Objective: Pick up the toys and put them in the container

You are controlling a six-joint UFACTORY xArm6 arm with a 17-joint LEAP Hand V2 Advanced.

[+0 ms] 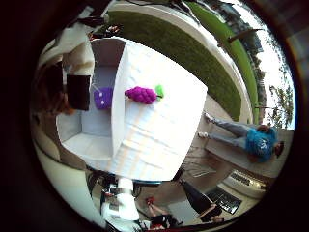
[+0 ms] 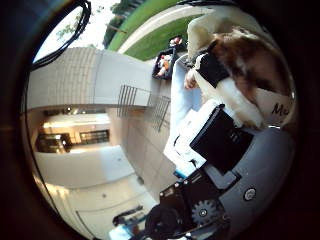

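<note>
You have the purple knobbly grape-bunch toy with a green leaf [image 1: 143, 94] lying on the white cloth-covered table [image 1: 164, 140], near the table's edge. Just past that edge sits the pale open box container [image 1: 87, 140] — inside it, on its floor, lies a small purple block toy [image 1: 103, 97]. The two toys are near each other but apart, the container wall between them.

The hand [image 2: 215, 145] fills the four-to-six o'clock part, its white and black blocks and a geared piece close to the palm; at one o'clock a furry brown and cream mass [image 2: 250, 60]; near twelve, a black crate [image 2: 164, 64] on paving; pale building walls [image 2: 75, 80] from nine to seven.
</note>
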